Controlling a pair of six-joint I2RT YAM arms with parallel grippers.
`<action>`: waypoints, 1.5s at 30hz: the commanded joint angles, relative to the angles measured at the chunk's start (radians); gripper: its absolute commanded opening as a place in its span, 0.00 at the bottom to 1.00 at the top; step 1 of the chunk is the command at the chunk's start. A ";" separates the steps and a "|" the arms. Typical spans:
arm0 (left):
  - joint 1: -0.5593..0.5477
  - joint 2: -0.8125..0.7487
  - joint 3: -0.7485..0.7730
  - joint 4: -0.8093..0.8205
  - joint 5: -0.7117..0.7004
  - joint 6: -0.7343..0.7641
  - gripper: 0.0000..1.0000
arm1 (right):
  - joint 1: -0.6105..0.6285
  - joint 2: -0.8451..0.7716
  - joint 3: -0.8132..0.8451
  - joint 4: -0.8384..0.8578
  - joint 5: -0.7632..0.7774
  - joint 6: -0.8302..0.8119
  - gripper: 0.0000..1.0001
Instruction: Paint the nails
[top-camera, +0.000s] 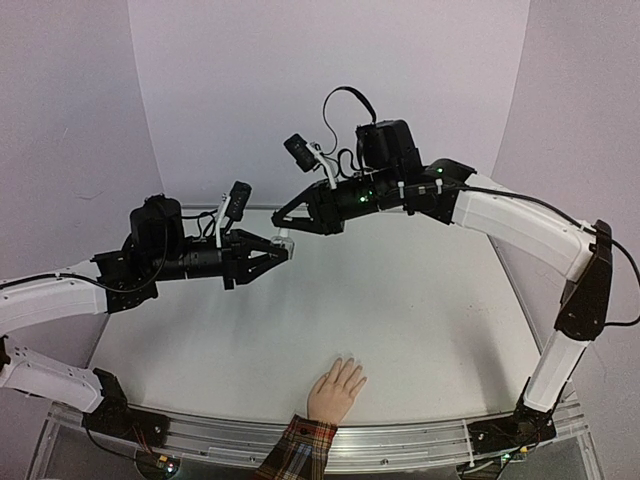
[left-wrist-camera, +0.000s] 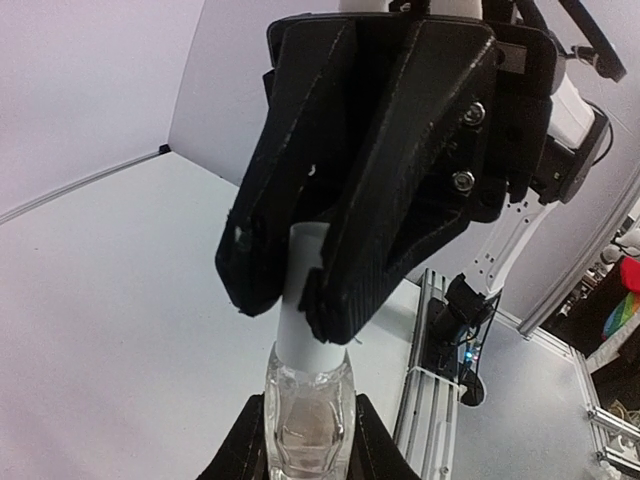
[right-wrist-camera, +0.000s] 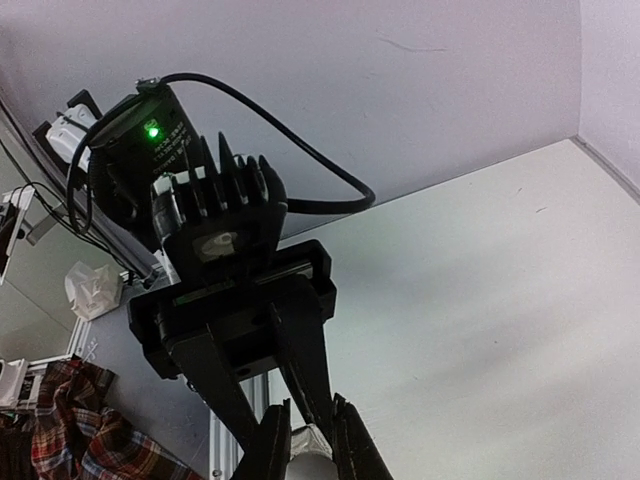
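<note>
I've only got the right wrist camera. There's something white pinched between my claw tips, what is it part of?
Observer: It's the white cap of a small clear bottle. The left wrist view shows the glass body below the cap.
Operator: Is the cap off?
Observer: Not yet. In that view it sits on the bottle's neck with no gap showing, and the left claw is shut on the glass.
Operator: Where's the hand with the nails?
Observer: The top view shows the peach hand lying flat at the near edge of the table, between the arm bases, with a plaid cuff. It is well apart from both claws.
</note>
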 joint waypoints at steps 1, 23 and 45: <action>0.029 0.003 0.105 0.123 -0.152 0.019 0.00 | 0.055 0.041 -0.019 -0.022 0.029 0.010 0.00; 0.030 0.157 0.142 0.296 -0.564 0.212 0.00 | 0.155 0.250 0.133 -0.016 0.738 0.399 0.00; 0.007 0.261 0.150 0.287 -0.626 0.164 0.00 | 0.221 0.248 0.351 -0.251 1.167 0.410 0.60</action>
